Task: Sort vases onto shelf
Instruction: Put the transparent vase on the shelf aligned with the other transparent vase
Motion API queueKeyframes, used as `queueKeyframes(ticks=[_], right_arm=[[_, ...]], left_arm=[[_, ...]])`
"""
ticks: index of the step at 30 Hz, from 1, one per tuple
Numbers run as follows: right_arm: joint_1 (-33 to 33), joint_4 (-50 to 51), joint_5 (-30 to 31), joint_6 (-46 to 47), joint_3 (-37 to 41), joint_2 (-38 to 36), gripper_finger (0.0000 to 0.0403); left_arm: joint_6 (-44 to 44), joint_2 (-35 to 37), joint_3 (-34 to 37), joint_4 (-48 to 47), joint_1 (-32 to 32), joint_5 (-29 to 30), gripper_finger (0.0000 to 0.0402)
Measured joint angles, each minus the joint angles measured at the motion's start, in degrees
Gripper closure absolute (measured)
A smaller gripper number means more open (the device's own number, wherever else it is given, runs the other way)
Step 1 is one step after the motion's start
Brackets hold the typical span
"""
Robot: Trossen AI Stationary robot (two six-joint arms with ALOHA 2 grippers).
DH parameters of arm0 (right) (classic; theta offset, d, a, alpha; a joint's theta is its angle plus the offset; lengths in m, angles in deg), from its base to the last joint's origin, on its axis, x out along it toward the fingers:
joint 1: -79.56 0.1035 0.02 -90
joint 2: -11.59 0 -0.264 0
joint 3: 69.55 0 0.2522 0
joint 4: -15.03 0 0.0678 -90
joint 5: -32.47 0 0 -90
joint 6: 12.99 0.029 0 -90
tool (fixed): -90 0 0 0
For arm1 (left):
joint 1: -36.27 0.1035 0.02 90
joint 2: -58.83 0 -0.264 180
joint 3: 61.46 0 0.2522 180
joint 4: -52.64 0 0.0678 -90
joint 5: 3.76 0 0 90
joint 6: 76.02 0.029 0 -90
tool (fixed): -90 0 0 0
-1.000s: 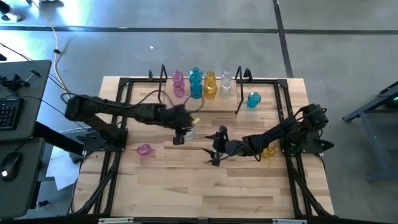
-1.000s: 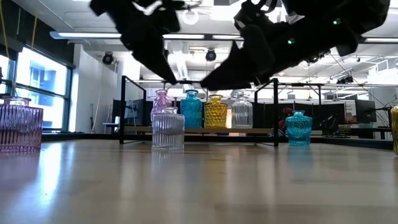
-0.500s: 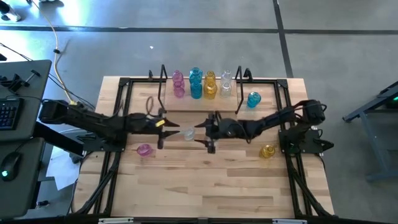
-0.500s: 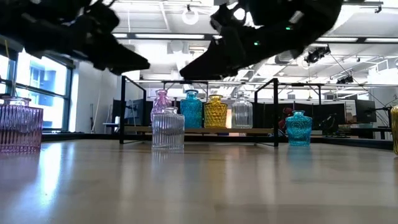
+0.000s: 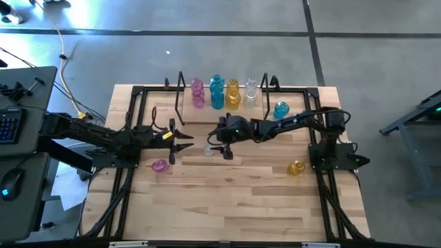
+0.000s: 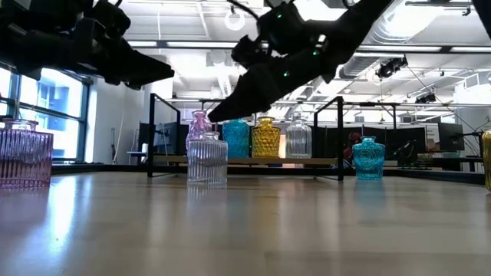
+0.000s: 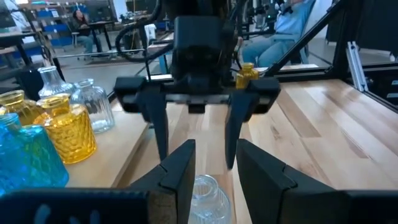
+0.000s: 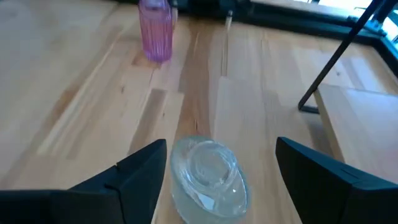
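Note:
A clear ribbed vase (image 5: 209,148) stands upright on its base in the middle of the table. My right gripper (image 5: 219,144) is open, slanted down from the right, with a finger on either side of the vase (image 8: 208,177) and slightly above it (image 6: 221,115). My left gripper (image 5: 182,140) is open and hovers left of the vase (image 7: 205,194), pointing at it. The shelf (image 5: 180,96) stands at the far edge and holds pink, teal, yellow and clear vases (image 5: 218,98).
Loose vases stand on the table: a pink one (image 5: 160,166) near the left arm, a teal one (image 5: 280,110) right of the shelf, a yellow one (image 5: 297,167) by the right arm's base. A black rail frame (image 5: 131,124) edges the table.
My left gripper has drawn back from over the clear vase toward the table's left edge. My right gripper has swung from the table's middle toward the far left and now hangs over the clear vase. The vase has stayed where it was.

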Motion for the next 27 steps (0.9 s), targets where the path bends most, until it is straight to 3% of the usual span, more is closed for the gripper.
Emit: queueKeyframes(ticks=[17, 21, 27], right_arm=[[-1.6, -1.0, -2.9, 3.4, -2.8, 6.9, 0.0122], [-1.6, -1.8, -2.9, 5.2, -2.9, 7.8, 0.0156], [-1.5, -2.1, -2.5, 5.4, -2.8, 7.7, 0.0248]], left_arm=[[0.6, 0.0, 0.0, -0.1, 0.0, 0.0, 0.0298], [0.6, 0.0, 0.0, -0.1, 0.0, 0.0, 0.0298], [0.6, 0.0, 0.0, -0.4, 0.0, 0.0, 0.0298]])
